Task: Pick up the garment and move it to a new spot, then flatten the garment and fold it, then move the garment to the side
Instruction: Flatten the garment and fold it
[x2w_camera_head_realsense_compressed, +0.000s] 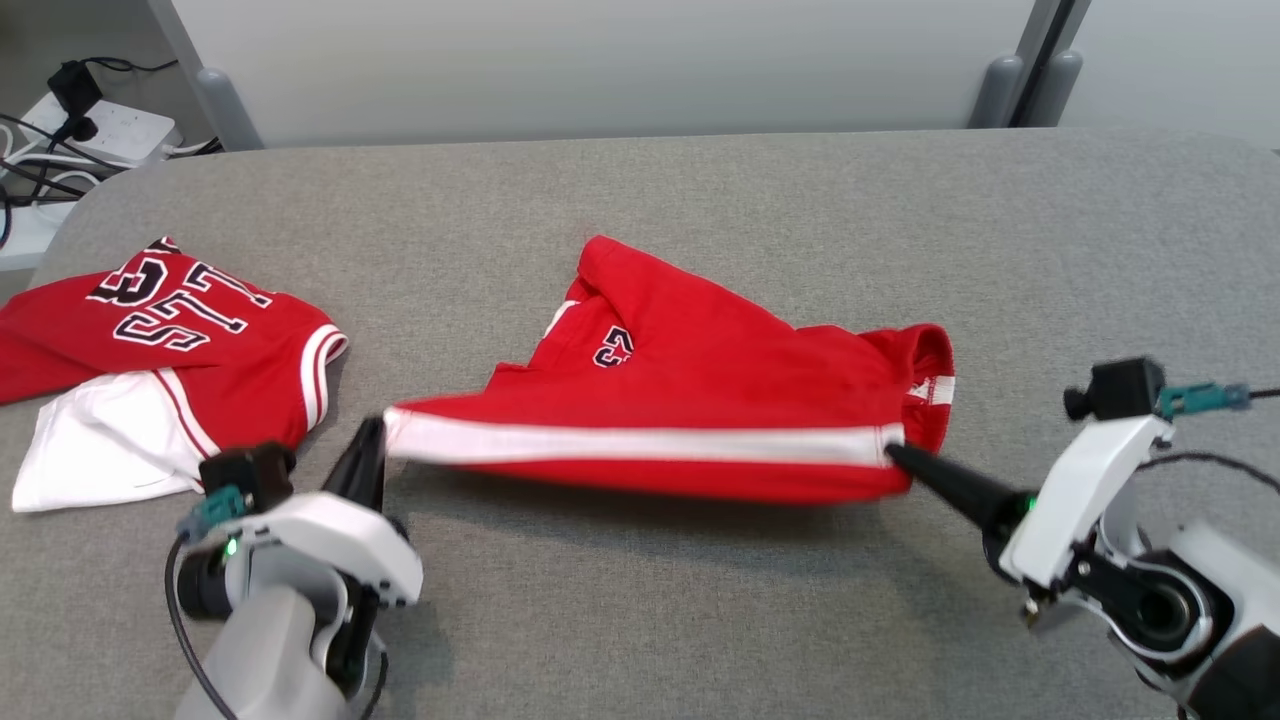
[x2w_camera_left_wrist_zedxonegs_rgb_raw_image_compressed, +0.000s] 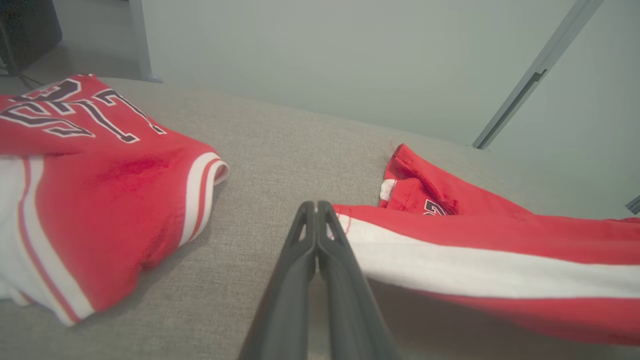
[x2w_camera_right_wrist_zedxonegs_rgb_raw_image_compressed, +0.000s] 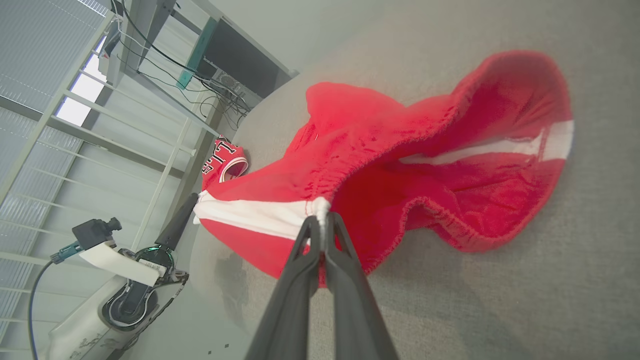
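Holding the shorts (x2w_camera_head_realsense_compressed: 700, 390) taut between left tool (x2w_camera_head_realsense_compressed: 374, 432) and right tool (x2w_camera_head_realsense_compressed: 893, 456), both clamped on thin edges, we risk a slip.

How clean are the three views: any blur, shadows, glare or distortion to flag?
Head view: even light, a soft shadow on the table under the lifted red shorts, whose right end smears slightly. Left wrist view: the near fingers and the shorts' lower edge look soft. Right wrist view: the frame is tilted, and the window at upper left is blown out.
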